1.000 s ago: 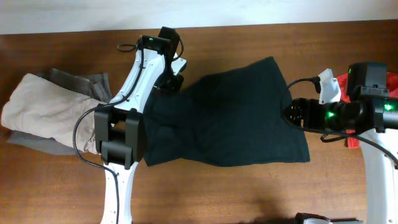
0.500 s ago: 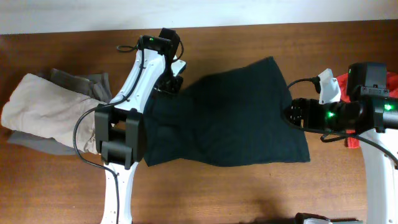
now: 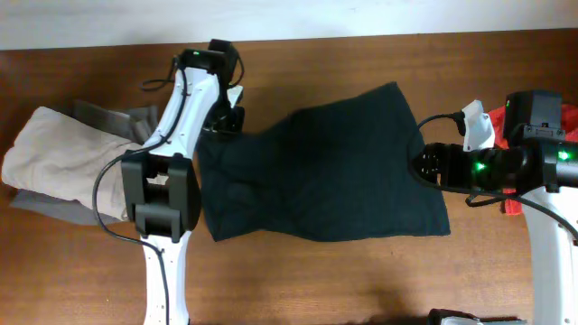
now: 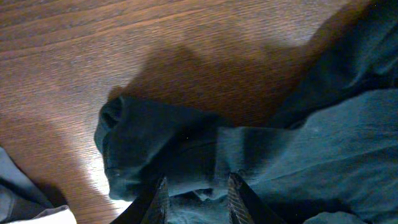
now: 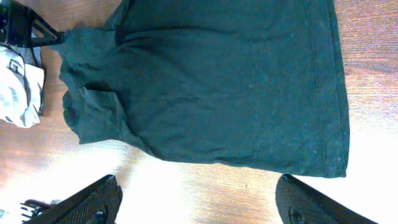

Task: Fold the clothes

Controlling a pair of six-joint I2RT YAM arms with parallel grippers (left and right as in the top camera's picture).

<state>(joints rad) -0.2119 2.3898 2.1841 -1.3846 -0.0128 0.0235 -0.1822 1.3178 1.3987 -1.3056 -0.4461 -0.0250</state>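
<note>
Brown wood grain runs across the bench point(image 3: 361, 280), with a pale strip of wall point(image 3: 361, 18) along its far edge. The black T-shirt point(image 3: 334, 176) lies spread over the middle of the bench. Its body is mostly flat, and the end toward my left arm is bunched and rumpled.

My left tool point(image 3: 226, 116) sits at the upper left corner of the shirt. In the left wrist view its fingers point(image 4: 160, 190) come in from the bottom edge, and dark cloth fills the space between them, but the left tool point(image 4: 198, 186) is part open over the shirt point(image 4: 186, 149), not pinching it. A rolled sleeve end lies on bare wood just ahead of the tool.

My right tool point(image 3: 424, 164) is at the shirt's opposite edge. Seen from the right wrist, its fingers point(image 5: 93, 199) stand wide apart over bare bench with nothing between them, and the right tool point(image 5: 199, 205) is short of the hem. The shirt point(image 5: 217, 81) lies flat beyond it.

At the left end of the bench the beige garment point(image 3: 54, 158) lies heaped on the grey garment point(image 3: 117, 117), beside my left arm and apart from the shirt. The red garment point(image 3: 570, 117) shows at the right edge, mostly hidden behind my right arm.
</note>
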